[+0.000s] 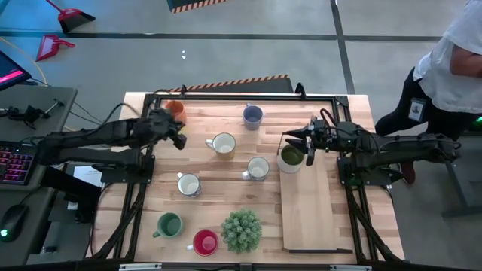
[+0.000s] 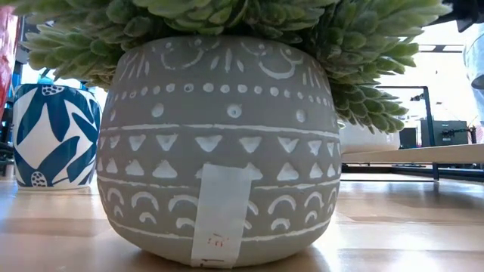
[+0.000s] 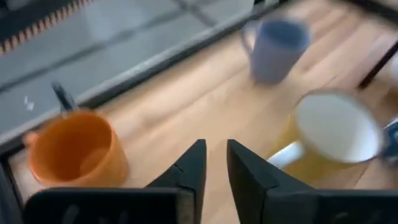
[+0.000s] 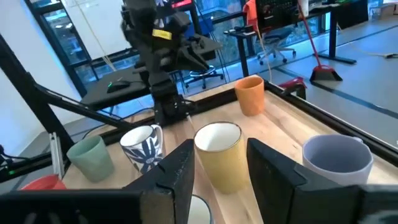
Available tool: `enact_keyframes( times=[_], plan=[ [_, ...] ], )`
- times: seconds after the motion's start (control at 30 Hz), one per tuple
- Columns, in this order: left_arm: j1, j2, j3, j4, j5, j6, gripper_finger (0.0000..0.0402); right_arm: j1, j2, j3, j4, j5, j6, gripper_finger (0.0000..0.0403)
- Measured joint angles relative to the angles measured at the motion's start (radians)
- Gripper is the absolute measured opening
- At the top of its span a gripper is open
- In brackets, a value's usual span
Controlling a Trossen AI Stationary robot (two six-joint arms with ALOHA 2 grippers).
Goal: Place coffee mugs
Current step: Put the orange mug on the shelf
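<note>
the left end effector (image 1: 179, 140) hangs over the far left part of the wooden desk (image 1: 226, 184), just beside the orange mug (image 1: 175, 110), its fingers (image 3: 189, 171) a narrow gap apart with nothing between them. in the left wrist view the orange mug sits to one side of the fingers, with the blue-grey mug (image 3: 275, 48) and a yellow-sided mug with a white inside (image 3: 329, 134) farther off.

the right end effector (image 1: 300, 147) is at the far end of the long wooden board (image 1: 309, 211), over the olive green mug (image 1: 291, 158) standing on that board end; its fingers (image 4: 180, 168) stand apart and i cannot tell whether they touch the mug.

the other mugs stand loose on the desk: two white ones (image 1: 258, 168) near the middle, the second (image 1: 188, 184) to its left, a green one (image 1: 169, 225) and a red one (image 1: 205, 242) at the near edge. the spiky green plant (image 1: 242, 230) in its patterned grey pot (image 2: 219, 151) stands beside the red mug.
</note>
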Motion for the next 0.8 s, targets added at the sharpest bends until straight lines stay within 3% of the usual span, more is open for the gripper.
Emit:
enact_keyframes(
  times=[0.3,0.53,0.8],
  plan=[
    [0.274,0.175,0.118,-0.153,0.186,0.211,0.0128,0.000,0.000,0.000,-0.008,-0.002,0.050,0.0129],
    [0.496,0.292,0.120,-0.132,0.339,0.269,0.0138,0.001,0.000,0.000,-0.007,-0.010,0.118,0.0129],
    [0.616,0.418,0.119,-0.084,0.419,0.314,0.0139,0.001,0.000,0.000,-0.007,-0.019,0.121,0.0129]
  ],
)
